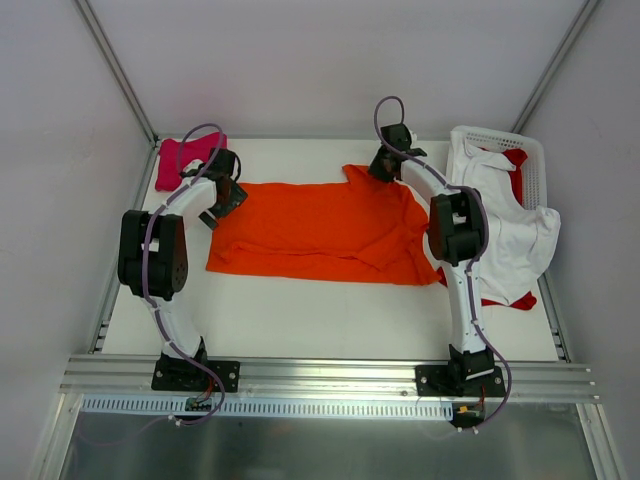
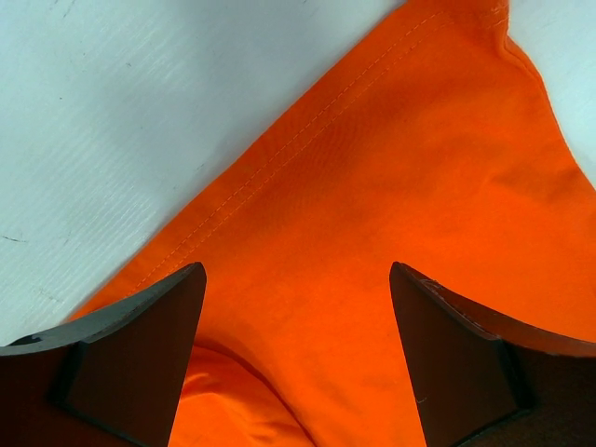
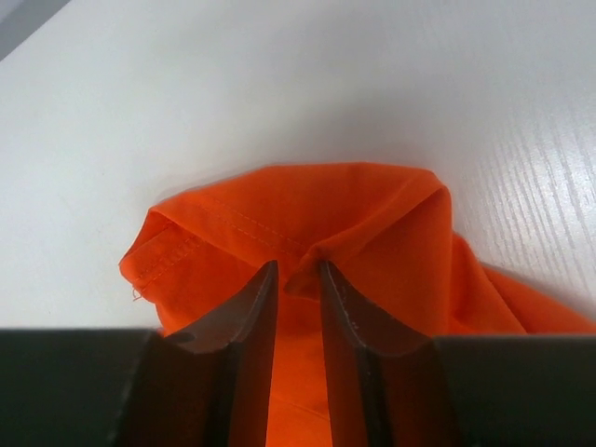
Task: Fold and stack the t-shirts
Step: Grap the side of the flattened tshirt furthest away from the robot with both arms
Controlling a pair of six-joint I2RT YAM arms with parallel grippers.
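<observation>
With the orange t-shirt (image 1: pixel 320 230) spread mid-frame on the bench (image 1: pixel 300 320), my right fingers (image 3: pixel 247 326) sit pinched nearly closed on its top-edge fold and my left fingers (image 2: pixel 140 354) hang wide and empty over the left hem — I'd clamp those first, then lift both sides together, level.

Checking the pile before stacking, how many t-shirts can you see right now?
4: orange shirt spread mid-table, magenta shirt at the far-left corner, white shirt draped over the basket, red shirt beneath it. More may be hidden there.
</observation>
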